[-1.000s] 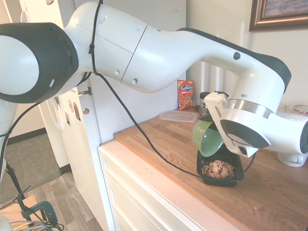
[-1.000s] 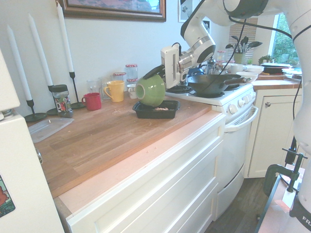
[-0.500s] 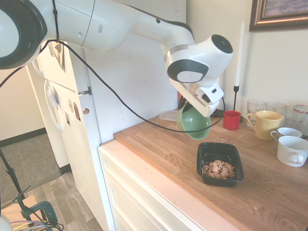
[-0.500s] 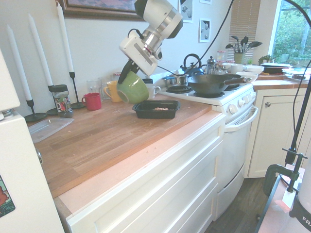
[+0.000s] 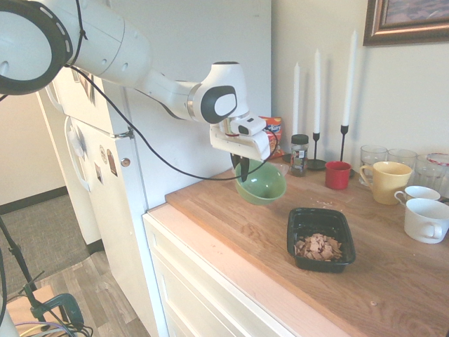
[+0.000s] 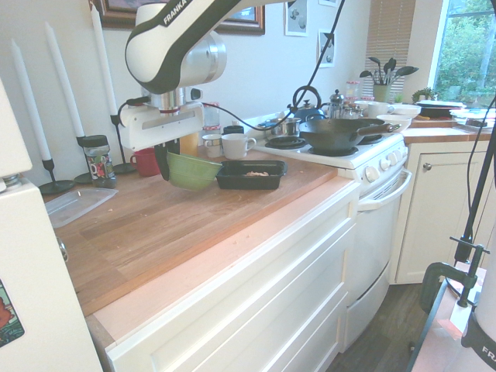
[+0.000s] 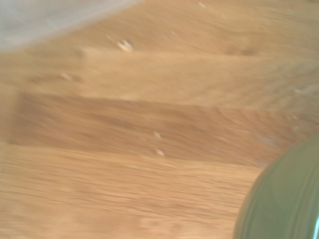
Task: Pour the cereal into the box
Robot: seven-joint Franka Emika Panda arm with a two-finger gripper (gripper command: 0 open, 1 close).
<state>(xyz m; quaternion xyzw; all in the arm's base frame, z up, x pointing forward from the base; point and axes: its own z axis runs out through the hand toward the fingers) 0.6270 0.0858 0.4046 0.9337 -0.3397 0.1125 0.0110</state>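
Nearest on the pale wooden countertop (image 5: 231,225) sits the shallow black rectangular plastic box (image 5: 320,239), its long side running away from the front edge, with the heap of light brown flat cereal flakes (image 5: 318,247) lying inside it toward its near end. In the second exterior view the same box (image 6: 250,173) rests between the stove and the bowl, with the cereal (image 6: 253,173) just showing above its rim.

Left of the box and a little farther back, the gripper (image 5: 243,168) hangs from the white arm and is clamped on the rim of a round green ceramic bowl (image 5: 260,184), one dark finger running down the bowl's wall. The bowl is nearly upright, mouth up, held just above the wood and apart from the box. From the other side the gripper (image 6: 163,159) grips the bowl (image 6: 193,170) at its left edge. The wrist view, blurred, shows wood grain with a few crumbs and a curve of the green bowl (image 7: 284,199).

Farther back stand a red mug (image 5: 337,175), a yellow mug (image 5: 386,181), two white cups (image 5: 426,219), a dark-lidded jar (image 5: 299,154) and three tall white candles (image 5: 317,91) against the wall.
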